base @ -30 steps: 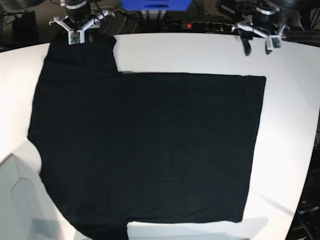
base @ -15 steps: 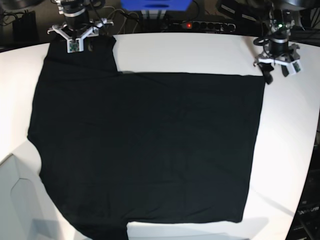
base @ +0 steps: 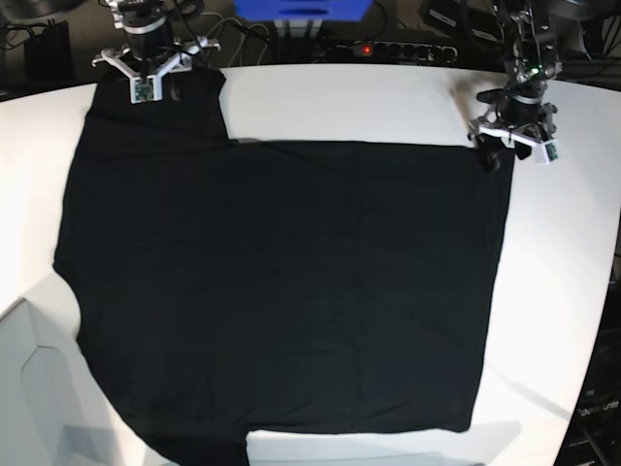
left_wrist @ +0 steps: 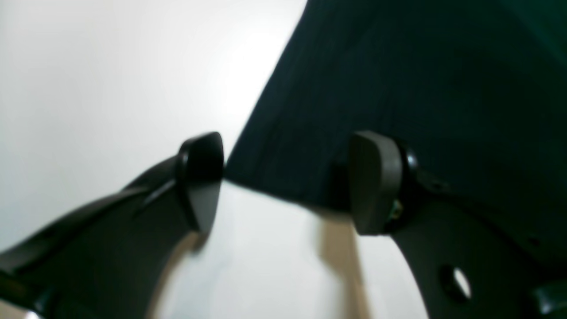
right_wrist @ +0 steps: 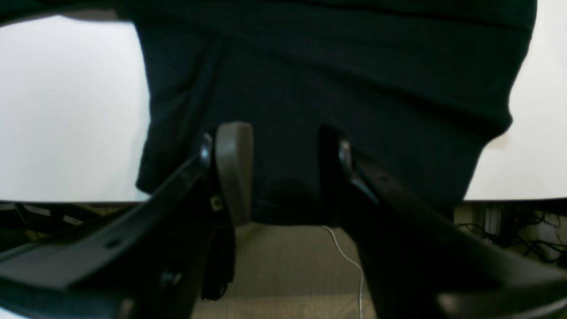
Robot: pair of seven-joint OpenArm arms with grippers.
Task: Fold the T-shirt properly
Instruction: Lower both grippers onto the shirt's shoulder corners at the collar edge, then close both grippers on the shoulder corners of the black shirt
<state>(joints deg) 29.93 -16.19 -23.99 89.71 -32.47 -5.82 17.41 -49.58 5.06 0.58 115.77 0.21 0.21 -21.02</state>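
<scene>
Across most of a white surface [base: 320, 102] lies the T-shirt [base: 281, 291], plain black and spread flat, reaching from the far left corner down to the near edge. One short sleeve runs up to the far edge at the left, and another part of the cloth hangs toward the near left corner.

At the far right corner of the cloth, the left claw [left_wrist: 285, 181] is low over the surface with its two dark fingers spread wide. The corner of the T-shirt sits in the gap between them: one fingertip is over bare white surface beside the hem, the other over the black cloth. Nothing is pinched.

At the far left, the right claw [right_wrist: 285, 173] is over the end of the sleeve where it reaches the far edge of the surface. Its fingers stand partly apart, with black cloth seen between them. Whether they touch or grip the cloth cannot be told.
</scene>
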